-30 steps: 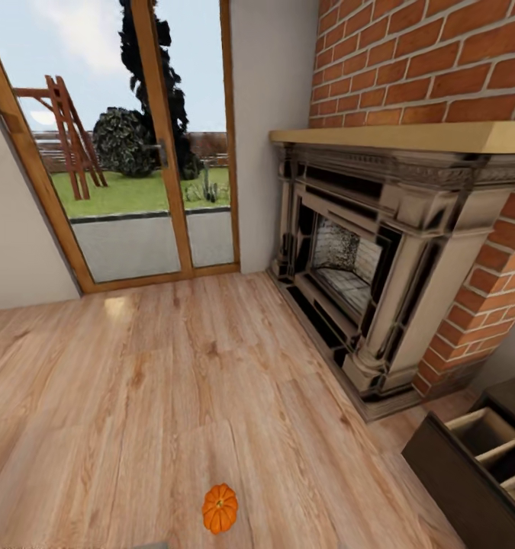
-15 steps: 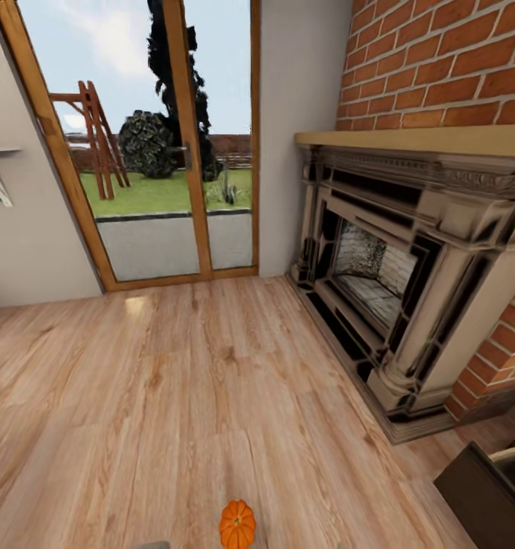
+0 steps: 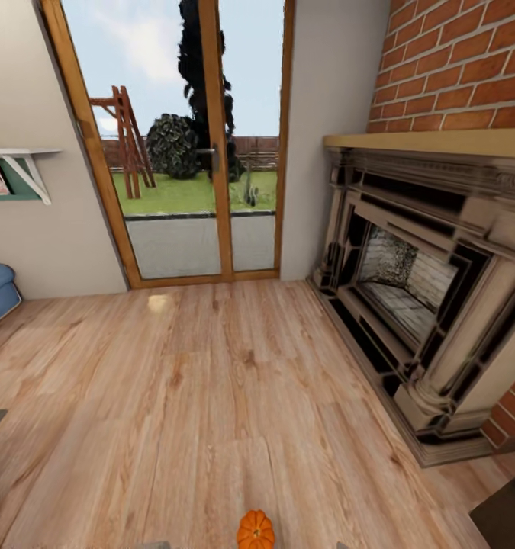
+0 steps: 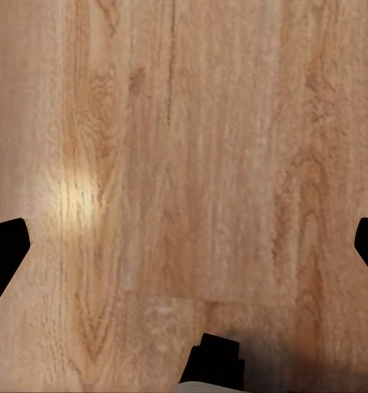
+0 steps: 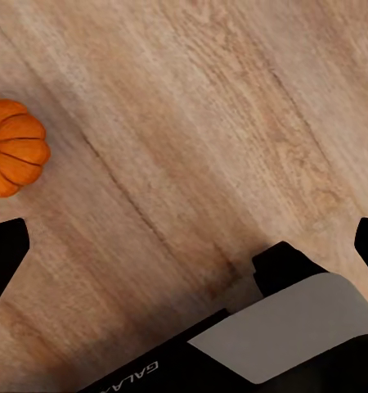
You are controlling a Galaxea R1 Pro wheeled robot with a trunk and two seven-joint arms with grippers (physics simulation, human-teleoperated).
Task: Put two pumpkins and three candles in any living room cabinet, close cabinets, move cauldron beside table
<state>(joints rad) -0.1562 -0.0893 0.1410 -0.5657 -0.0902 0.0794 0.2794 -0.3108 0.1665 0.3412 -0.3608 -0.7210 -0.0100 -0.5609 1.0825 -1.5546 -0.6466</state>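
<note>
Head view: a ribbed orange pumpkin point(image 3: 255, 530) on grained wood floor point(image 3: 211, 396); both grippers point(image 4: 184, 246) point(image 5: 184, 246) spread wide, empty.

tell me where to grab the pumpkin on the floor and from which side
Grip the pumpkin around its ribbed orange belly, coming straight down from above. It sits alone on the bare wood floor with nothing crowding it, so opposite sides are free for the jaws. Its body is round and squat; the stem probably offers too small a hold. The right gripper looks nearest, with the pumpkin in its wrist view.
</note>
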